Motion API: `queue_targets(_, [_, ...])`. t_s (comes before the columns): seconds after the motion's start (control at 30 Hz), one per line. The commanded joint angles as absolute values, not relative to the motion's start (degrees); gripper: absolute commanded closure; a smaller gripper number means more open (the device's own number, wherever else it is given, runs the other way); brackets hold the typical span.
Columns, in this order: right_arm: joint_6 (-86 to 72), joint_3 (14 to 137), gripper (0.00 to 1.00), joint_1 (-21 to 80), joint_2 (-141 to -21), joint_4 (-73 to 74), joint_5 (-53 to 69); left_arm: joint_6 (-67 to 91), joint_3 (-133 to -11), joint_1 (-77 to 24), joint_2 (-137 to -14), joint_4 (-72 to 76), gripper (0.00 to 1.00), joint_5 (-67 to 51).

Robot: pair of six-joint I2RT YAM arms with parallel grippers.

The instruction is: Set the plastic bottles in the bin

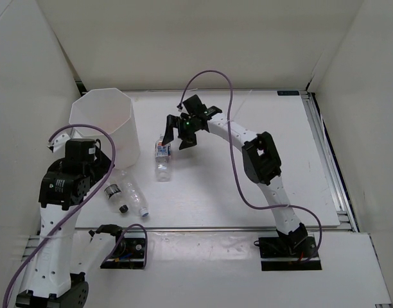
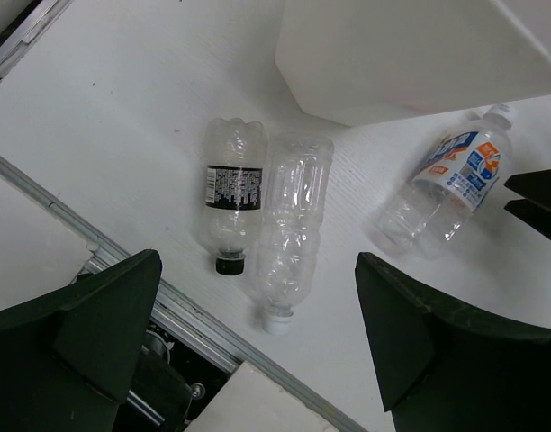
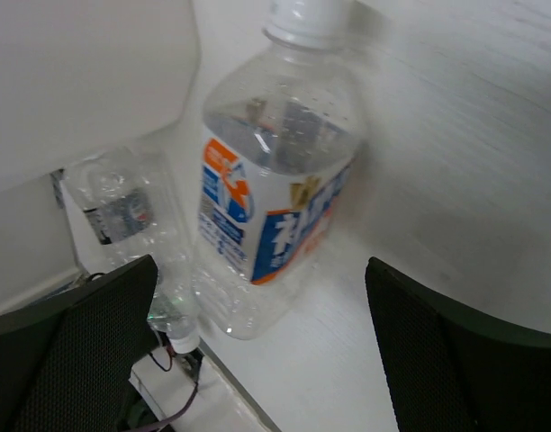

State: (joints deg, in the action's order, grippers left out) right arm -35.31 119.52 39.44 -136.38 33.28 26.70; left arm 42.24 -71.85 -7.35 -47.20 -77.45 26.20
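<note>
White table [image 1: 203, 199] | blue-label bottle [image 3: 275, 180] lying just beneath right gripper [image 1: 178, 136], jaws spread

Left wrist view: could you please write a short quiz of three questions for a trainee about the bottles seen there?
1. True or false: the blue-label bottle lies on the table, outside the bin.
2. How many bottles lie in this view? A) two B) three C) five
3. Fill in: the black-label bottle has a ____ cap.
Key: 1 true; 2 B; 3 black.
</note>
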Motion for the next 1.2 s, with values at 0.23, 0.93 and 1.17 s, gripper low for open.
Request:
queue_targets(0.23, [-43.9,128.0,0.00,43.1,-143.1,28.1,31.2,40.5,-78.0,-7.6,-48.1,-79.7,0.00,27.4])
queue_targets(0.93, [-45.4,121.5,0.24,44.1,-144.0,30.3,25.0,38.4,-78.0,-7.6,-46.5,-81.5,0.00,27.4])
queue_targets(1.17, [-43.7,120.8,0.00,43.6,-141.5,30.8,25.5,38.9,-76.5,-7.6,-45.4,-81.5,0.00,27.4])
